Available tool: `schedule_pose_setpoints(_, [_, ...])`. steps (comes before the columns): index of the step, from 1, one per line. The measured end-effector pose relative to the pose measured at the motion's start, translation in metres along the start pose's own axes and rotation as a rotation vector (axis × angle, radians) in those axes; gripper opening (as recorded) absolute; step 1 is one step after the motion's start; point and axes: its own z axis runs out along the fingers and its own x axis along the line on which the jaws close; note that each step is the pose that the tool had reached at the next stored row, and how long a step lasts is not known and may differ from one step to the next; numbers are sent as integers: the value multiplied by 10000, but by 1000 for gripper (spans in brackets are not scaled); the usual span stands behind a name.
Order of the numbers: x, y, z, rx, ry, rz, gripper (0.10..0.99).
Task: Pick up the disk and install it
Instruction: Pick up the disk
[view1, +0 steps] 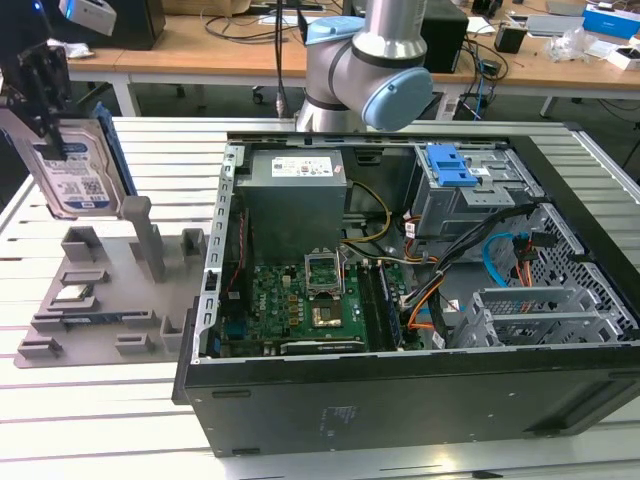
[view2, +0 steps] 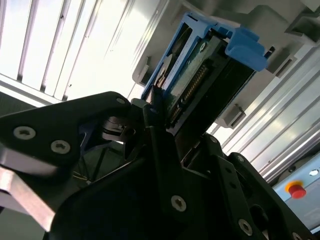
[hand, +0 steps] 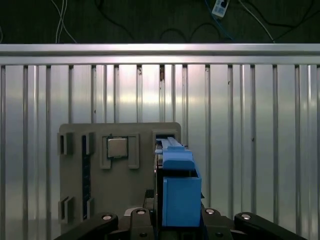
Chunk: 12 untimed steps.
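Note:
In the exterior view my gripper (view1: 52, 140) is at the far left, shut on the top edge of the disk (view1: 78, 172). The disk is a silver drive with a blue-and-white label and a blue bracket. It hangs upright just above the grey holder tray (view1: 100, 310). The second wrist view shows the disk (view2: 200, 75) clamped between my black fingers (view2: 155, 120), connector edge showing. In the first wrist view the disk (hand: 177, 190) is seen end-on, with the holder tray (hand: 125, 200) beneath it.
The open computer case (view1: 230, 300) lies to the exterior view's right of the tray, with a drive cage and blue latch (view1: 452, 165) at its far side. A small silver chip (view1: 72, 293) sits on the tray. Everything rests on a slatted metal table (view1: 150, 140).

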Motion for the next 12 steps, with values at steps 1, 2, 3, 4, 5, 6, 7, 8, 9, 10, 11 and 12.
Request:
schedule_pose_setpoints(1, [0, 1, -41, 0, 0, 0, 361])
schedule_pose_setpoints(2, [0, 2, -68, 0, 0, 0, 361])
schedule_pose_setpoints(3, [1, 3, -108, -1, 0, 0, 361])
schedule_pose_setpoints(4, [1, 4, -132, 0, 0, 0, 361])
schedule_pose_setpoints(5, [1, 4, -153, 0, 0, 0, 361])
schedule_pose_setpoints(6, [2, 5, -182, -1, 0, 0, 361])
schedule_pose_setpoints(7, [2, 6, -217, 0, 0, 0, 361])
schedule_pose_setpoints(8, [2, 7, -238, 0, 0, 0, 361])
schedule_pose_setpoints(9, [2, 7, -256, 0, 0, 0, 361])
schedule_pose_setpoints(10, [2, 8, -289, 0, 0, 0, 361])
schedule_pose_setpoints(11, [3, 9, -312, 0, 0, 0, 361])
schedule_pose_setpoints(12, [3, 9, -342, 0, 0, 0, 361])
